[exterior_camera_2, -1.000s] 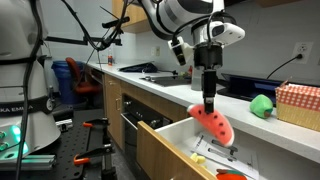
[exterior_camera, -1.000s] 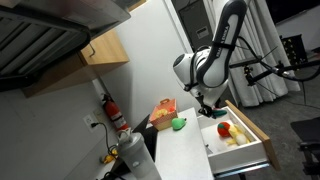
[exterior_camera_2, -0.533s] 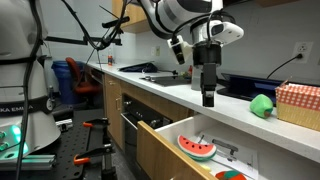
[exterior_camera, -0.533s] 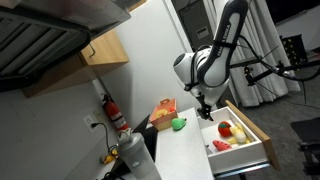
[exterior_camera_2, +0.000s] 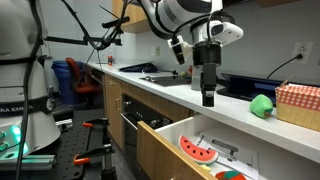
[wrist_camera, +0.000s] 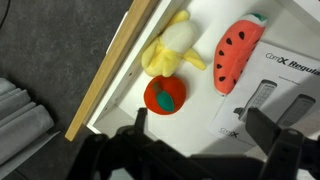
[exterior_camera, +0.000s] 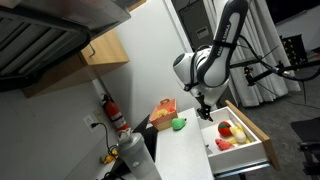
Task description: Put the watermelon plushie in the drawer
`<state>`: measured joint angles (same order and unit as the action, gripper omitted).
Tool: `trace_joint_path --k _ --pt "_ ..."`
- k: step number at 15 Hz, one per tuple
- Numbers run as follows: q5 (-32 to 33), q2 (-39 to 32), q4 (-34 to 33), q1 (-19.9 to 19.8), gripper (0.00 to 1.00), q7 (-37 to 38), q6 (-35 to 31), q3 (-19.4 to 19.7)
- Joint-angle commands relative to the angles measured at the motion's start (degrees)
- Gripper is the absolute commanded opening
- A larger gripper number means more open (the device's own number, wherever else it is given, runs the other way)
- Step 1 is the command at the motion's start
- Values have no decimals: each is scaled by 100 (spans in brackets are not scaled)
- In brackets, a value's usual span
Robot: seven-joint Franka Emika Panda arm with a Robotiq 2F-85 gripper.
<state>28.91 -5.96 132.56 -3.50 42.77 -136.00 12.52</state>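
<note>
Watermelon plushie (wrist_camera: 238, 55) inside drawer (wrist_camera: 110, 72), pincer (wrist_camera: 200, 130) spread above

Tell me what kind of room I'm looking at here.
Probably a kitchen mock-up inside a robotics lab: a long counter with cabinets and an open drawer, a range hood overhead and a fire extinguisher on the wall, but with lab equipment alongside.

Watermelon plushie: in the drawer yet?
In. The plushie lies flat on the drawer floor beside a yellow toy and a red toy, clear of the open gripper.
</note>
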Motion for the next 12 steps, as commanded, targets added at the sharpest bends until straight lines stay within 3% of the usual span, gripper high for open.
trace_joint_path --k 1,12 --pt "-9 32 -71 -76 100 -35 43 -80" --pt "-37 -7 -106 -73 100 -2 13 -86"
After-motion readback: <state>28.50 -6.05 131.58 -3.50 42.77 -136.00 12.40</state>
